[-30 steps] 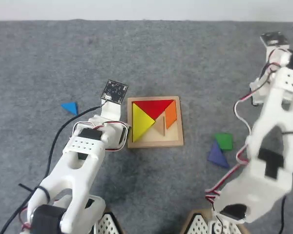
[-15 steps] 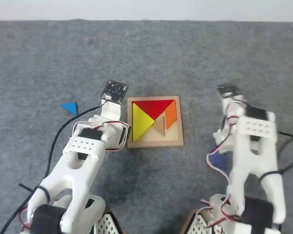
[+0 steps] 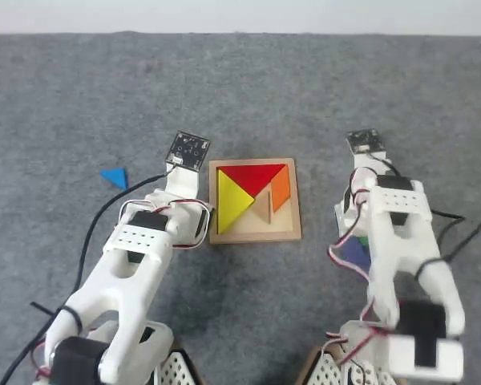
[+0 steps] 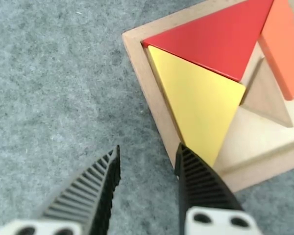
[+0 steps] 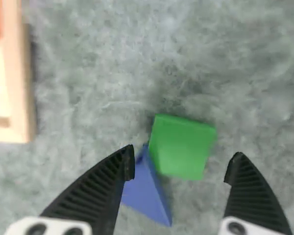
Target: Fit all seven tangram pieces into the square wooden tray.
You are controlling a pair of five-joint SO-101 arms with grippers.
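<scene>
Wooden tray [image 3: 254, 237], four pieces [image 3: 234, 200] inside

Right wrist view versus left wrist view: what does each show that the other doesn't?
Right wrist, not left: green square touching blue triangle on the carpet, under the open right gripper. Left wrist, not right: red triangle, yellow triangle, open left gripper. Both: wooden tray, orange piece, carpet.
</scene>
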